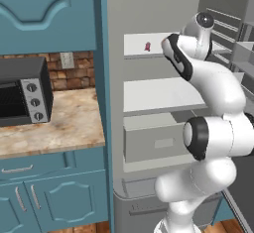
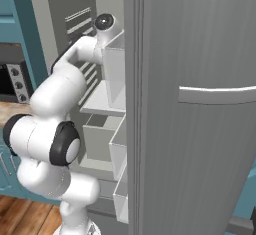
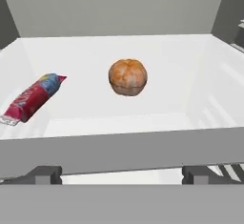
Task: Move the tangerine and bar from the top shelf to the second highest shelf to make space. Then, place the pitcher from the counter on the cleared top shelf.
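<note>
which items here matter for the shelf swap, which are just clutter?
In play:
- tangerine, on the top shelf
- bar, lying on that shelf beside the tangerine, apart from it
- second shelf, the drop spot
- pincer, open, short of the tangerine

Bystanders:
- counter
- toaster oven on the counter
- fridge drawer
- fridge door

1. One round orange tangerine [image 3: 127,77], ahead of the hand.
2. One red-pink wrapped bar [image 3: 32,97], ahead of the hand and to the tangerine's left in the hand view.
3. Two flat white shelf boards in the grey fridge: the top shelf [image 1: 144,53] and the second shelf [image 1: 158,94] below it.
4. One grey drawer [image 1: 154,143] under the shelves.
5. One black toaster oven [image 1: 22,91] on the one beige marbled worktop [image 1: 64,125].
</note>
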Tool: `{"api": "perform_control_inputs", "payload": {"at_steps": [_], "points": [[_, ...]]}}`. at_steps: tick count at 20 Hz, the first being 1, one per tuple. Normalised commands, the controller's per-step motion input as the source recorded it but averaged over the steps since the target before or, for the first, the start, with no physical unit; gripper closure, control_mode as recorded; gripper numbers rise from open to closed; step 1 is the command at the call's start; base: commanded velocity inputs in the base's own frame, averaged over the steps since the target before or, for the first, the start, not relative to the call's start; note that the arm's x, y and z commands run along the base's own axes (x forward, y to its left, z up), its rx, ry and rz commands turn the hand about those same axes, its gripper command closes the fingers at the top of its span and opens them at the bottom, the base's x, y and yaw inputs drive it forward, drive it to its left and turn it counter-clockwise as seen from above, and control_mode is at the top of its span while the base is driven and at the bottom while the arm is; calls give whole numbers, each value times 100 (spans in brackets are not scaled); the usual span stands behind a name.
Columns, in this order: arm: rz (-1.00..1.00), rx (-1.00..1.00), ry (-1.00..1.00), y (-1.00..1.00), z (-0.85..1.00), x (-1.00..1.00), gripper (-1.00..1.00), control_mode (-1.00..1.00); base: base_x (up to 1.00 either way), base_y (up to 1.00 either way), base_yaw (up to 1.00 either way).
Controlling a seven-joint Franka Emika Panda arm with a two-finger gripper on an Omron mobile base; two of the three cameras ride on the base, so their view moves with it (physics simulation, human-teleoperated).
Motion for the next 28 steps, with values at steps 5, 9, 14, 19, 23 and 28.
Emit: {"api": "perform_control_inputs", "payload": {"at_steps": [5,9,14,19,23,28], "points": [[0,0,0,-10,-1,43,-100,-100,0,0,0],[0,0,0,-5,-8,38,-100,-100,0,0,0],[0,0,0,-4,-15,39,-100,-100,0,0,0],[0,0,0,-7,-15,41,-100,-100,0,0,0],[0,0,0,-8,-11,41,-100,-100,0,0,0],[0,0,0,-12,-7,41,-100,-100,0,0,0]]}}
